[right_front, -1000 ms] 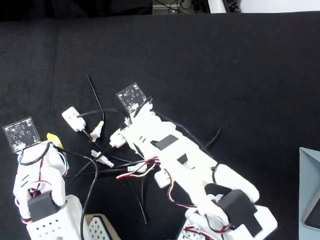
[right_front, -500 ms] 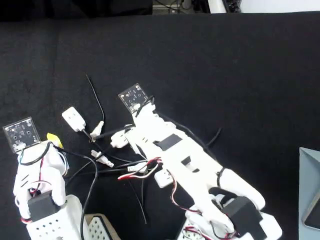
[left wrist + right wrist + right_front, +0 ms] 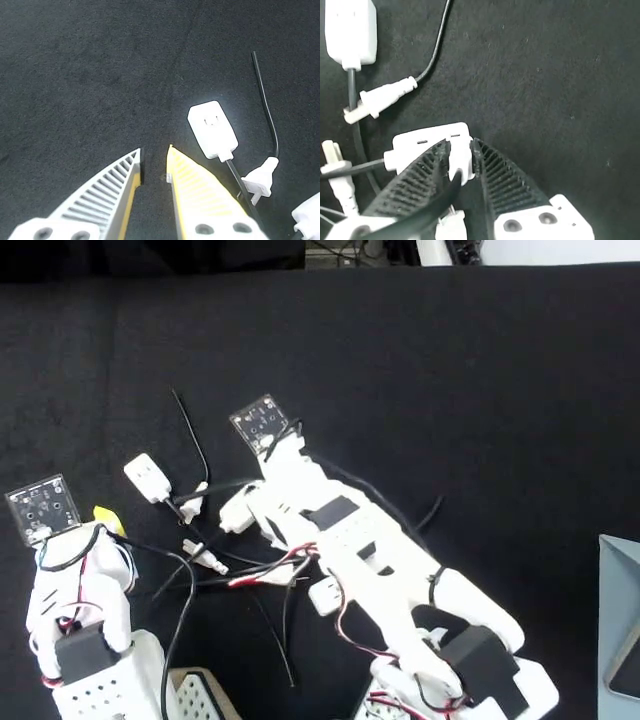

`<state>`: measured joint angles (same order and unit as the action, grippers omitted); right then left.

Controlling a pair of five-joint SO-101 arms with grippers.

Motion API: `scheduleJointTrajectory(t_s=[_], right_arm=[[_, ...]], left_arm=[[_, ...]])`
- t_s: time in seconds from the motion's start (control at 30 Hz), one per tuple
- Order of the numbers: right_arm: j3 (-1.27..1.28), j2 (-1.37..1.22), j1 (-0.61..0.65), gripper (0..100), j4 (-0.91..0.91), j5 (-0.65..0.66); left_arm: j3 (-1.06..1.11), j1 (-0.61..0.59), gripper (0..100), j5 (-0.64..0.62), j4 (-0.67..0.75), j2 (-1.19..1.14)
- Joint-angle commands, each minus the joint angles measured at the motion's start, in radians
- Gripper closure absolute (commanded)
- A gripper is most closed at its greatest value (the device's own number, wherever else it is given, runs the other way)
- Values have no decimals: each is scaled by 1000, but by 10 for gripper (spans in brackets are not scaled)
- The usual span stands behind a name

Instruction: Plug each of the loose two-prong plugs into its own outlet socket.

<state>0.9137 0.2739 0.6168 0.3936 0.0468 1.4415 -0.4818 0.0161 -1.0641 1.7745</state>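
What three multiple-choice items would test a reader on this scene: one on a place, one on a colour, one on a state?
1. Where is the right gripper? A closed on a white plug; B in a bowl; C on a shelf.
2. One finger of the left gripper is: A red; B yellow; C blue.
3. The left gripper is: A shut empty; B shut on a ball; C open, nothing between its fingers.
Answers: A, its fingers press the plug's sides; B, seen in the left wrist view; C, black cloth shows in the gap.
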Motion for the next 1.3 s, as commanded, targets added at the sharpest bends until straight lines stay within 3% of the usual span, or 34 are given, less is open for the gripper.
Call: scheduleJointTrajectory(t_s=[0.0,0.27,0.9,1.27], right_arm=[[-77,18,-15,986,5,0],[-45,71,-14,987,2,0],[-44,-105,-12,987,-64,0],[-53,-105,-8,987,14,5]], left_arm=[[-5,-4,905,-2,0,6],[-5,-4,905,-2,2,6],[-5,-4,905,-2,-3,6],[-5,-4,905,-2,-3,6]])
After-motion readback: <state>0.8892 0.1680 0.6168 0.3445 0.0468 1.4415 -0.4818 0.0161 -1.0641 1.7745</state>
